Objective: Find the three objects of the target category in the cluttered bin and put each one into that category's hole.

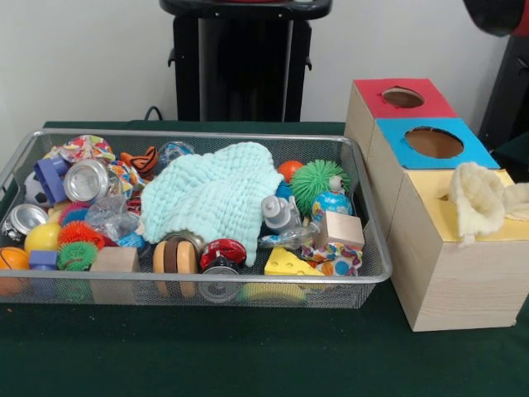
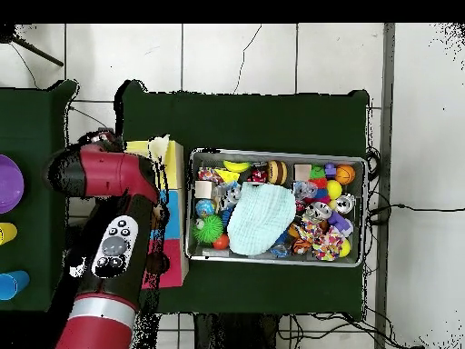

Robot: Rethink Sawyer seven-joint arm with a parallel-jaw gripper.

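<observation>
A wire bin (image 1: 364,273) full of toys sits on the green tabletop (image 1: 248,356), a pale blue cloth (image 1: 211,198) heaped over its middle. Beside it stands the box (image 1: 446,273) with holes; a cream rag (image 1: 478,198) lies on its yellow top. The red arm (image 2: 109,182) covers the box from above; its claw cannot be made out.

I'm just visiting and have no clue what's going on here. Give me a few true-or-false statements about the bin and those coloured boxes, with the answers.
1. A light blue cloth lies on top of the toys in the wire bin. True.
2. The three boxes stand inside the bin. False: they stand beside it on the table.
3. The red-topped box has a round hole in its top. True.
4. A fluffy cream cloth lies on the blue-topped box. False: it lies on the yellow-topped box.
5. The bin holds a green spiky ball. True.
</observation>
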